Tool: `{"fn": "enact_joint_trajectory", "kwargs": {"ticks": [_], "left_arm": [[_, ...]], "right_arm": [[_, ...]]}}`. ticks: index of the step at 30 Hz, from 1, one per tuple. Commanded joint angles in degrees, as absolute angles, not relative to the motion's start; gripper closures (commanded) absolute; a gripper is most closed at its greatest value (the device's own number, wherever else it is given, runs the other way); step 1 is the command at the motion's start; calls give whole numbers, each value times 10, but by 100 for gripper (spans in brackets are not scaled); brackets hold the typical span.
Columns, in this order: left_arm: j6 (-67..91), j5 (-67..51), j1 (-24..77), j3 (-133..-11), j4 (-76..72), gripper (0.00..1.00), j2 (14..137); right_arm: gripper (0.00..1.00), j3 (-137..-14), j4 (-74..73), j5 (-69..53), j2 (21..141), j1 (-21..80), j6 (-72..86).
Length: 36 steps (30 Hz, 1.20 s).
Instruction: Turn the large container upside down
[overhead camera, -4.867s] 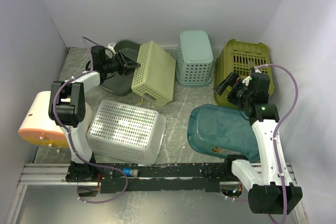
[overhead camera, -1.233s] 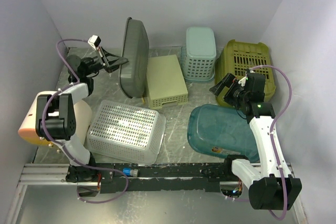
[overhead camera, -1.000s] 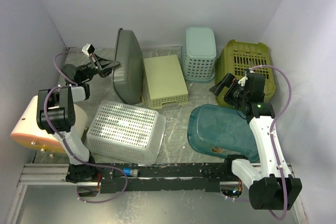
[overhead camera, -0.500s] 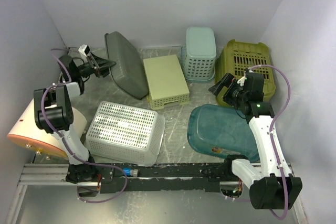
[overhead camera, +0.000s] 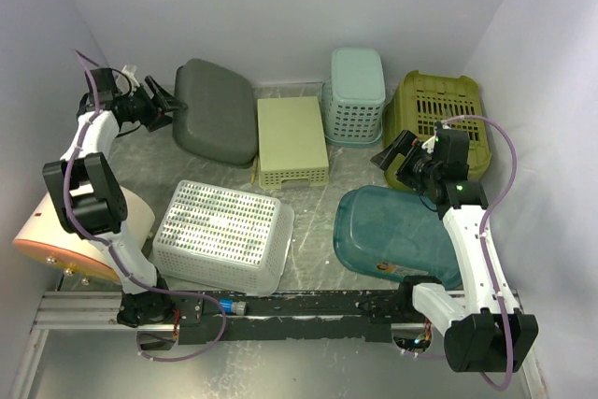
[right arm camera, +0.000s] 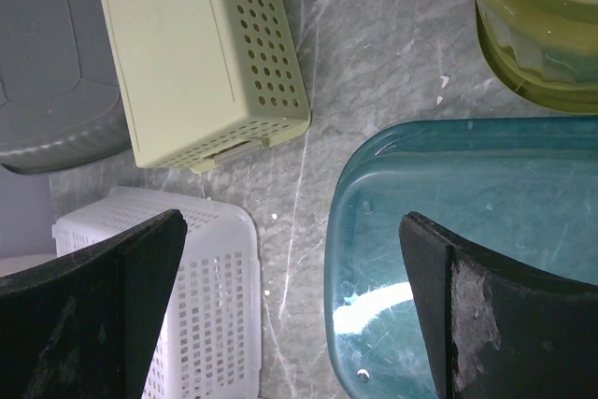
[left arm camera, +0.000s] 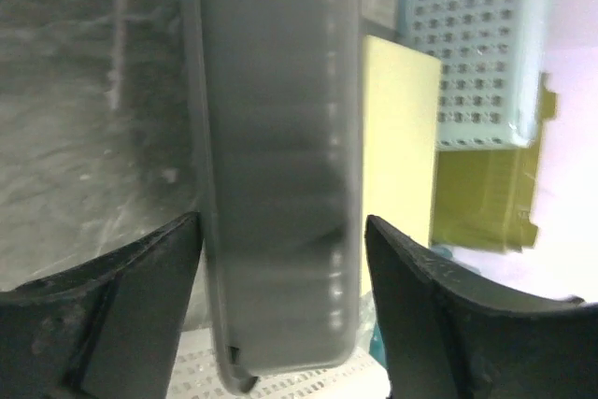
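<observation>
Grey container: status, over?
Left gripper open at the rim of the grey container. Container lies bottom up, still tilted, beside the yellow basket. Right gripper open, hovering apart. Nothing in the way.

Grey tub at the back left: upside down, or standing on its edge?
Upside down. The grey tub is still tilted, its smooth closed bottom facing up, with no opening visible.
</observation>
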<state>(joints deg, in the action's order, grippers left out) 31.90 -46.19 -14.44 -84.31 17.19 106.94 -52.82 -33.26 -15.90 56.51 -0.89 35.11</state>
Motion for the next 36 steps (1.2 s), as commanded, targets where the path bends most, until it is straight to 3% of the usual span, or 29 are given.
{"fn": "enact_joint_trajectory", "kwargs": {"ticks": [1,3,9,18,26,36], "left_arm": [[213,-308,-141,-906,324,12,1034],[185,-248,-141,-930,346,3,1011],[135,-141,-110,-996,397,0,945],[101,86,144,-936,380,0,832],[126,98,266,-707,273,0,724],[152,73,271,-585,214,0,598]], "right_arm": [[0,-534,-322,-158,566,-6,349],[0,-535,-321,-163,567,-5,350],[0,-562,-332,-126,579,-6,322],[0,-708,-359,-5,613,-6,280],[0,-752,-390,35,642,-6,239],[0,-736,-345,35,614,-6,244]]}}
